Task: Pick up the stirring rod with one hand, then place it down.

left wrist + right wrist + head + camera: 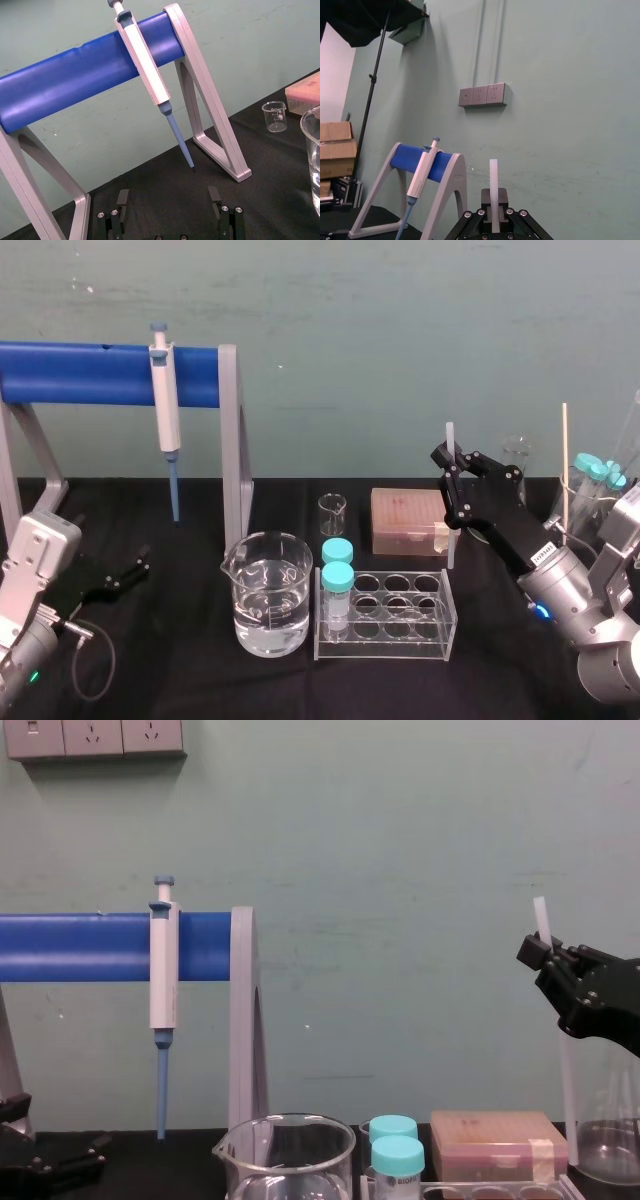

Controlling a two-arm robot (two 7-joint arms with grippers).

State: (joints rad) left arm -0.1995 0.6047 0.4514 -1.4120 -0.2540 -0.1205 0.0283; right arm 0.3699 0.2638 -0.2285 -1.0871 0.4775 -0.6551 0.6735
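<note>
Right jaws: clenched on the stirring rod [449,443], pinching it near its top, with a short stub showing above the fingers.
Right gripper [451,480]: up in the air on the right side, and in the chest view it sits well above the glassware.
Stirring rod: close to upright, with most of its length hanging below the grip. The lower end comes down just beside the pink tip box [405,521], at the right rear corner of the tube rack [385,618]. Whether the tip is clear of the table cannot be told.
Left jaws: spread wide with nothing between them, as the left wrist view shows.
Left gripper [128,573]: low at the table's left, near the foot of the blue pipette stand [100,372], idle.
Step in hand: it looks as if the lift is done and the put-down is next.
Doing it well: steer to a bare patch of the black table [490,660], bring the wrist down slowly and lean the rod towards flat. Keep the long lower end off the rack, the box and the water beaker [268,595].
Release: hold the pinch until the rod rests along its length, then open. A round rod is likely to roll, so it should be laid away from the glass.
</note>
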